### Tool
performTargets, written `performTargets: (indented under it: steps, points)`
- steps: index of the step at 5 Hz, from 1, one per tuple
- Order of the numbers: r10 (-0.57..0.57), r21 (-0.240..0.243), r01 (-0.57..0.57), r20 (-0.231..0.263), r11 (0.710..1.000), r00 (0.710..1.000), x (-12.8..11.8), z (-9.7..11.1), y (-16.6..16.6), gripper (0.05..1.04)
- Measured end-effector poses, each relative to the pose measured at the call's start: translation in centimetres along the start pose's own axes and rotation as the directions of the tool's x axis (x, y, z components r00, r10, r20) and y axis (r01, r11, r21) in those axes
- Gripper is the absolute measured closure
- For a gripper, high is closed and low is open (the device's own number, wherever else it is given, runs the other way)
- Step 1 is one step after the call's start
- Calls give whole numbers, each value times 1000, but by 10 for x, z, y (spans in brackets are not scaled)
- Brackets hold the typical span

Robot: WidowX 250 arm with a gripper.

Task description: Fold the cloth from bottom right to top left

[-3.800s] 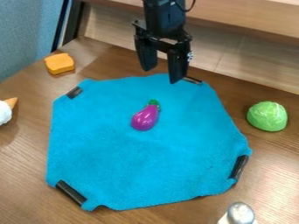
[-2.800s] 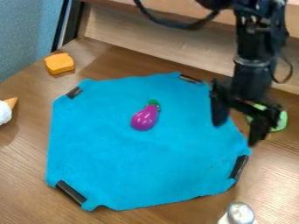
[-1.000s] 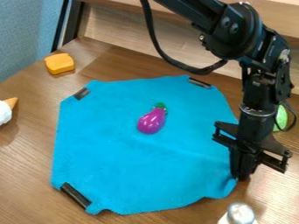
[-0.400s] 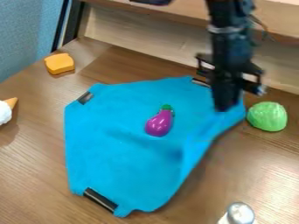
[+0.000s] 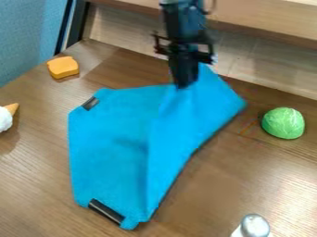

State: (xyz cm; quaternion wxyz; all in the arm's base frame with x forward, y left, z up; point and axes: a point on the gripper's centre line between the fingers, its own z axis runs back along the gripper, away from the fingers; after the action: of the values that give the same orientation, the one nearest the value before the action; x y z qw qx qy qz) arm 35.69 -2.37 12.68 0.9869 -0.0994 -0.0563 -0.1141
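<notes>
As the camera looks down at a slant on a brown wooden table, the black gripper hangs in the upper middle, its fingers pressed together and pinching the blue cloth. The cloth lies left of center on the table, its right side lifted and drawn over toward the gripper, so that a long, slanting edge runs from the upper right down to the bottom. A black strip sits at the cloth's upper left corner, and a second dark strip at its lower left corner. Around the cloth, well apart from it, are an orange toy bread slice at the upper left, part of a toy ice cream cone at the left edge and a silver-topped shaker at the bottom right. A round green toy cabbage rests to the right of the cloth.
</notes>
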Motion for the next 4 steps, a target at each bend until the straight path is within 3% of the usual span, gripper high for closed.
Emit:
performTargets:
  steps: [3,4]
  points:
    - [159,10,-159,-20,987,987,-51,16,64,1025]
    - [197,41,-196,-16,980,980,-62,22,87,1025]
